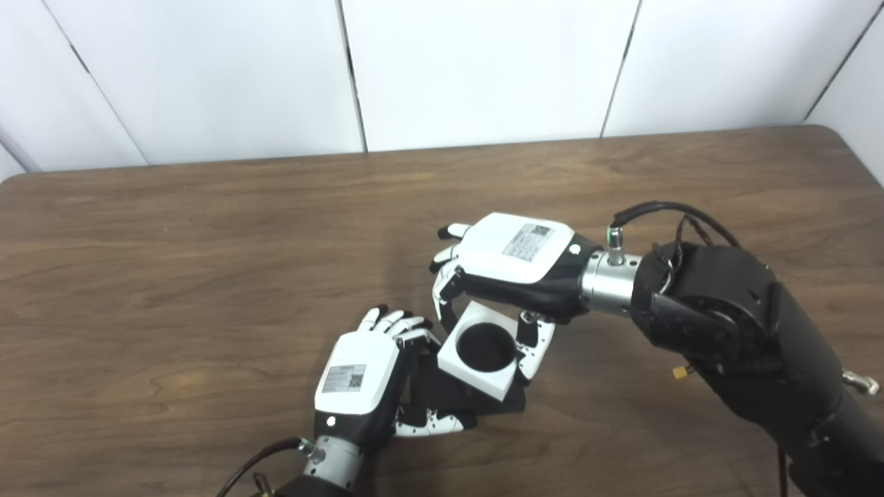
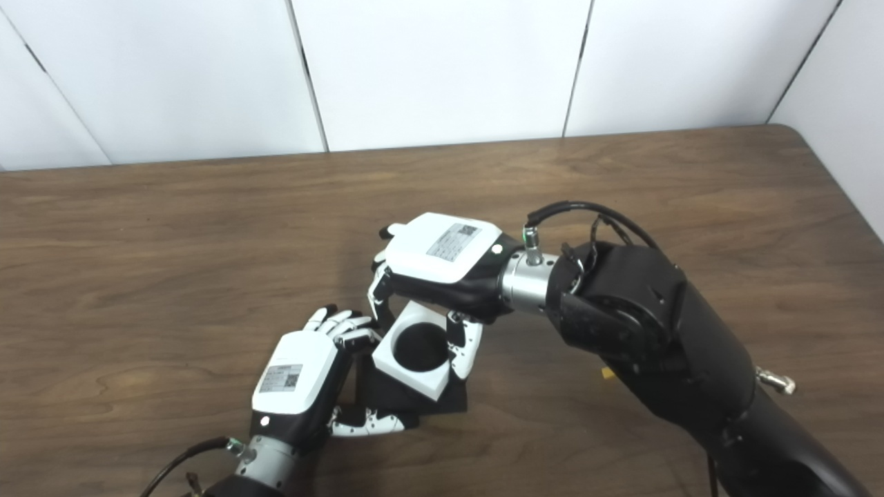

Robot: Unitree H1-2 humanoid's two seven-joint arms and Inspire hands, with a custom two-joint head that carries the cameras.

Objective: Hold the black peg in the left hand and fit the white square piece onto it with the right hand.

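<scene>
You see a dark brown wooden table with rounded corners (image 1: 207,228) filling most of the frame; a black square block (image 2: 442,402) rests on it, lower centre.

No wording is showing clearly enough to read. The left hand (image 1: 359,381) is carrying a grey label with a small square code on its white back, and the right hand (image 1: 514,257) is wearing a similar label with lines of print, all too small to make out.
</scene>
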